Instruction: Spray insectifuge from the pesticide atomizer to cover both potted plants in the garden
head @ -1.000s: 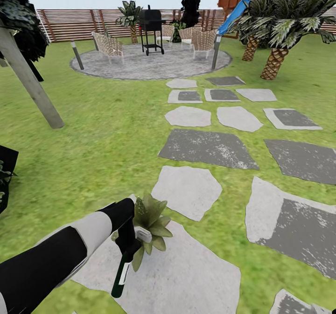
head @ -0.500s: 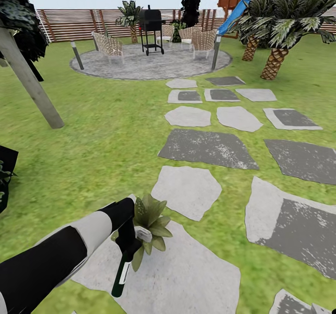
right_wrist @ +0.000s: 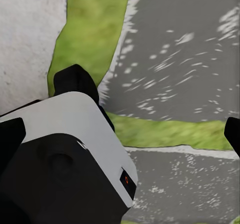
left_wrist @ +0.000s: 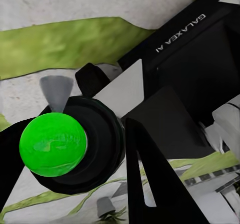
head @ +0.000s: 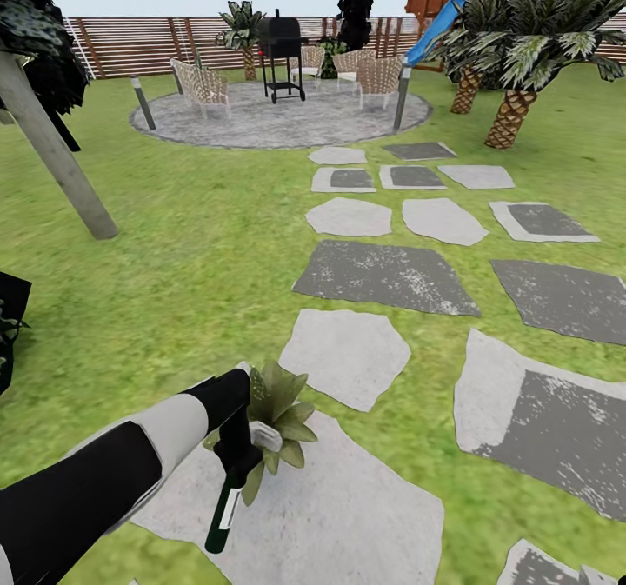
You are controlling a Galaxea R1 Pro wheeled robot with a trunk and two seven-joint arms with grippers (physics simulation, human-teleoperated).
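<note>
One potted plant (head: 276,404), a low rosette of pointed olive-green leaves, sits on a pale stepping stone (head: 348,515) in the garden lawn (head: 174,289). My left gripper (head: 235,450) is shut on the pesticide atomizer (head: 222,507). The dark green bottle hangs downward, and a pale part of my wrist touches or overlaps the plant's leaves. In the left wrist view the bottle's round green top button sits between the black fingers (left_wrist: 150,184). The right gripper (right_wrist: 120,136) is open, its tips at the picture's edges above stones and grass.
A leaning tree trunk (head: 56,163) stands on the left, with a dark plant (head: 7,333) at the left edge. Grey stepping stones (head: 387,276) lead to a round paved patio (head: 278,120) with chairs and a grill (head: 283,50). Palms (head: 522,55) stand on the right, and a slatted fence (head: 130,42) runs behind.
The whole head view has slid a few pixels, so the camera moved slightly. The left arm, atomizer and plant keep the same relation.
</note>
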